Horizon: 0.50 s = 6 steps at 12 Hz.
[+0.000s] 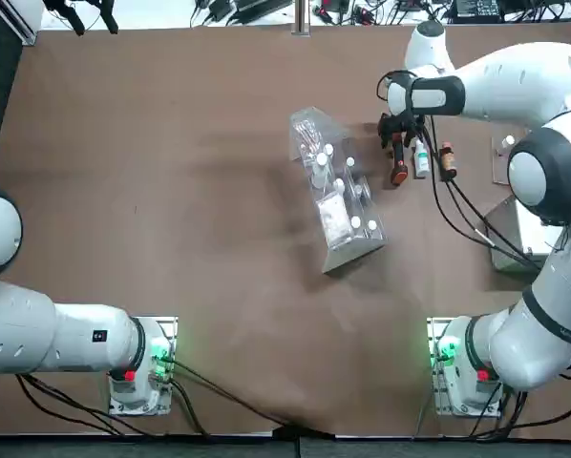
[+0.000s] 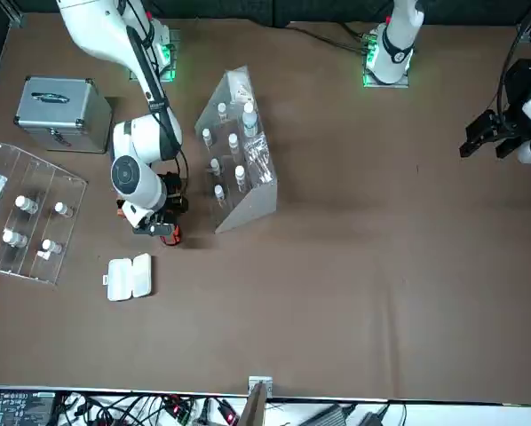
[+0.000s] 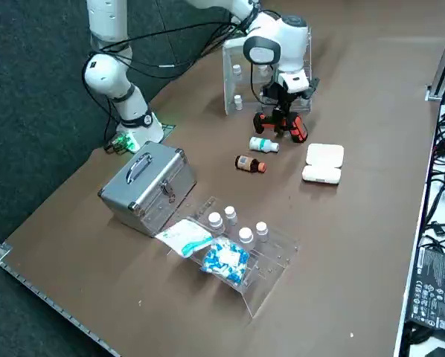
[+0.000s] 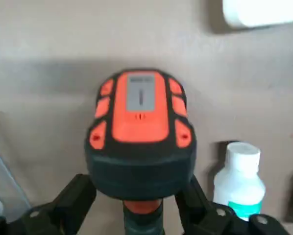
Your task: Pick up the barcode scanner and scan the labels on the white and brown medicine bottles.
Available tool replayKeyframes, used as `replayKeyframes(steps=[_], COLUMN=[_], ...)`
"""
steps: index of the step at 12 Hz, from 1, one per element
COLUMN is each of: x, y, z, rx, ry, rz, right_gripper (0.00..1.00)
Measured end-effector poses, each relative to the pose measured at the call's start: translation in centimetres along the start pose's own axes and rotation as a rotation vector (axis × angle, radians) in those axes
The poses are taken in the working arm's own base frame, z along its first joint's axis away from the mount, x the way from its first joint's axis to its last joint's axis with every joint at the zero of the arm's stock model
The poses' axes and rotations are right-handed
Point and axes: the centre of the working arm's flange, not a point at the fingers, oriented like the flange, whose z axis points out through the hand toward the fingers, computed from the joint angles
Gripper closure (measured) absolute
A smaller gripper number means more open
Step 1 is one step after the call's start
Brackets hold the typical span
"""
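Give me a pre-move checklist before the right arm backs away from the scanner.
1. Right gripper straddles the black pistol-shaped barcode scanner with orange trim: ok.
2. Fingers closed on the scanner: cannot tell.
3. White medicine bottle with bluish label lying on the brown table, clear of the fingers: ok.
4. Amber-brown bottle with reddish cap lying apart from the white one: ok.
5. White clamshell case clear of the scanner: ok.
6. Bottle labels facing up: cannot tell.

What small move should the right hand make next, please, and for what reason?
Probably back away, leaving the scanner on the table. The right hand straddles the barcode scanner with fingers at its sides, while the white bottle and brown bottle lie alongside.
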Motion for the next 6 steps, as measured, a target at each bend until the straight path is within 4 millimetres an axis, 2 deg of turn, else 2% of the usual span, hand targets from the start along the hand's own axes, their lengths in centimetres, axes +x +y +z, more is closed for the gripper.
replayKeyframes(steps=[3, 6], x=[1.0, 2.0], y=[-0.6, -0.6], z=[-2.9, -7.4], rx=[0.007, 0.014], ry=[0.005, 0.001], rz=[-0.007, -0.017], right_gripper=[0.00, 0.00])
